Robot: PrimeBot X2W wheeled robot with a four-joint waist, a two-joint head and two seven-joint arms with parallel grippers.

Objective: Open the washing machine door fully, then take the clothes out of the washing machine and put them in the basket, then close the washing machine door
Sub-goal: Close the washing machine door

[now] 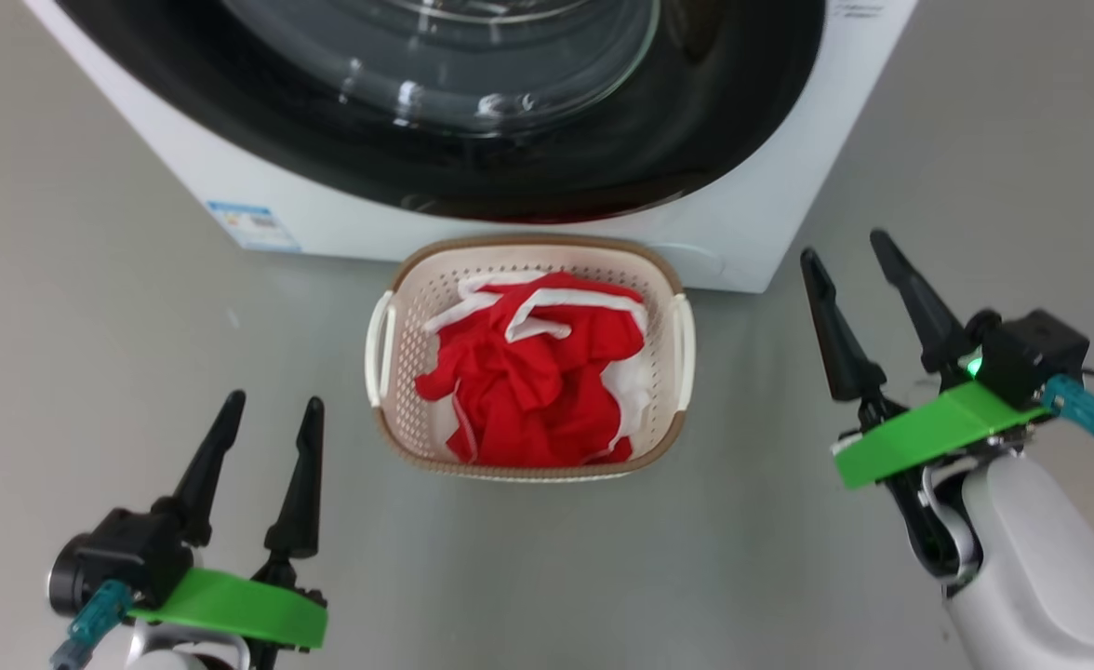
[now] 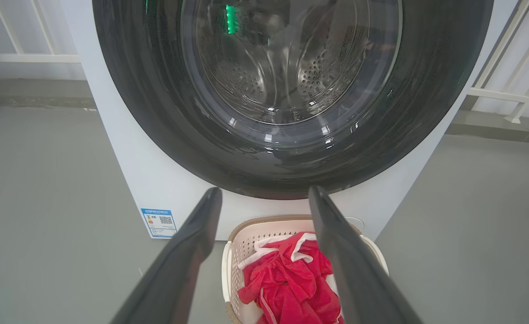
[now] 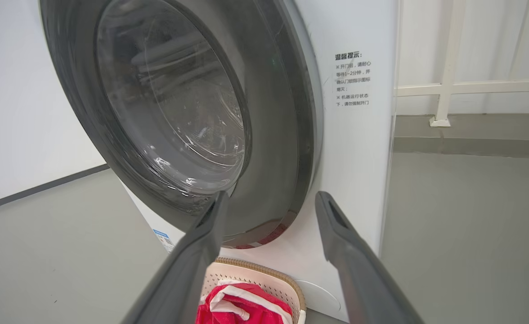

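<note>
Right wrist view: washing machine door (image 3: 170,112) ahead-left of right gripper (image 3: 271,198), seemingly shut; nearer than left gripper (image 1: 274,402); both spread, empty.

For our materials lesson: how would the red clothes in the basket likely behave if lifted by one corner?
The clothes lie crumpled in soft folds, so they would probably hang limp rather than keep shape. Their white trim loops loosely, so it may snag on the basket rim. The fabric looks thin, so likely light for its bulk.
</note>
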